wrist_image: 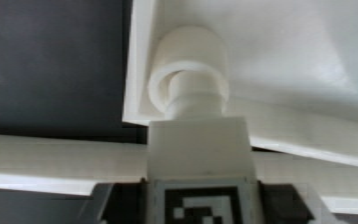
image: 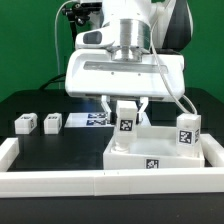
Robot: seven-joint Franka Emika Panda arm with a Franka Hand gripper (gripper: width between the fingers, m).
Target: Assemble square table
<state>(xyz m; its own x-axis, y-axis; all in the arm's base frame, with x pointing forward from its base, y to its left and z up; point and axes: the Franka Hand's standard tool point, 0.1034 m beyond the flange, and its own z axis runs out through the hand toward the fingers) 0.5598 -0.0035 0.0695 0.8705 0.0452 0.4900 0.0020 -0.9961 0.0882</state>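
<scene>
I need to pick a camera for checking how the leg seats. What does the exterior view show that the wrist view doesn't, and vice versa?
Exterior only: two loose leg blocks, the marker board, the barrier wall, and a standing leg on the slab, toward the exterior view's right.
Wrist only: the held leg's rounded tip against a rounded recess in the slab, close up; whether it is seated I cannot tell.
Both: the gripper's fingers closed on the held leg with its marker, and the white slab.
</scene>
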